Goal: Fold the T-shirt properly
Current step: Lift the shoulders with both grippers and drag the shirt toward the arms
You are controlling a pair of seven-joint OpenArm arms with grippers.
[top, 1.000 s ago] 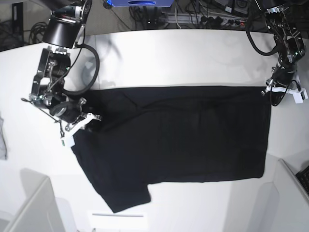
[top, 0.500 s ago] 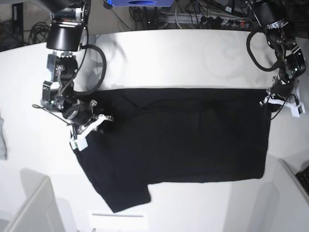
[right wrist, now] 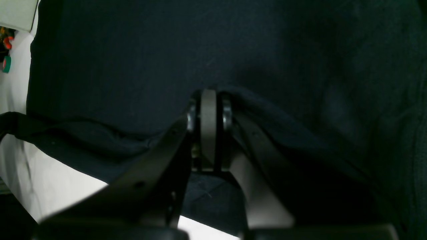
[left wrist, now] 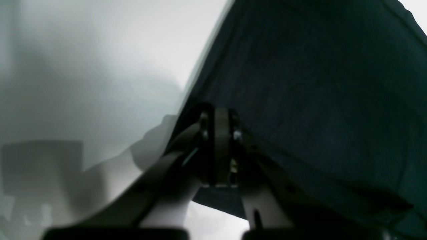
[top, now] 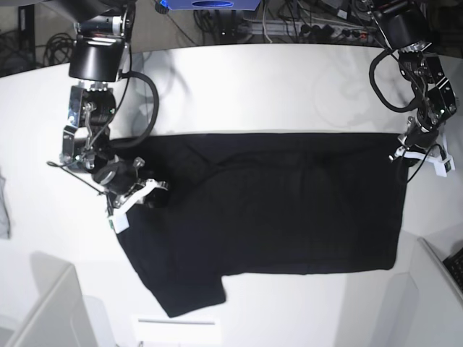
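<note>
The T-shirt [top: 275, 210] is spread plain-side-up across the frame centre on the white worktop [top: 239, 87], pinched at mid-left by the closed right tool [top: 137, 194] and at upper right by the closed left tool [top: 405, 148].

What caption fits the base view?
Two end effectors, left and right, pinch opposite edges of a black T-shirt.

White counter [top: 275, 87], curved far edge. Grey cloth scrap [top: 4, 206] at its left edge, partly cut off by frame. Tangle of black cables [top: 304, 25] + blue box [top: 208, 4] behind counter. Grey-white panels at bottom corners [top: 51, 311]. Sm. red/green bits [right wrist: 6, 50] in right wrist view, top left.
</note>
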